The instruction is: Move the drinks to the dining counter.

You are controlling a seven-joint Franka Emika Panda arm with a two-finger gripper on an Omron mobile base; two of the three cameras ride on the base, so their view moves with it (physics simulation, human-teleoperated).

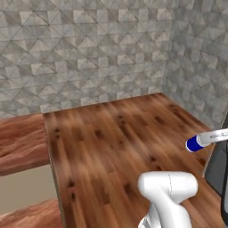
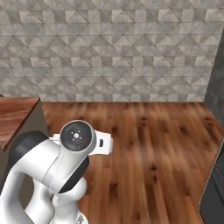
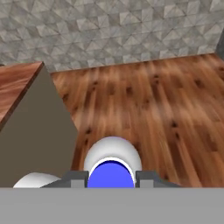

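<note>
Gripper (image 3: pixel 111 177) is clamped on the small blue-and-white bottle (image 3: pixel 112 164), which sits right between its fingertips, held up over the reddish-brown wood floor (image 3: pixel 166 105) below it.

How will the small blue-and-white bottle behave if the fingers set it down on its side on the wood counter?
The blue-and-white bottle looks round and smooth, so lying on the flat wood counter it would probably roll. It is held sideways now, between the fingers. Its surface looks glossy, so it may slip in a loose grip. It appears small, thus likely light.
</note>
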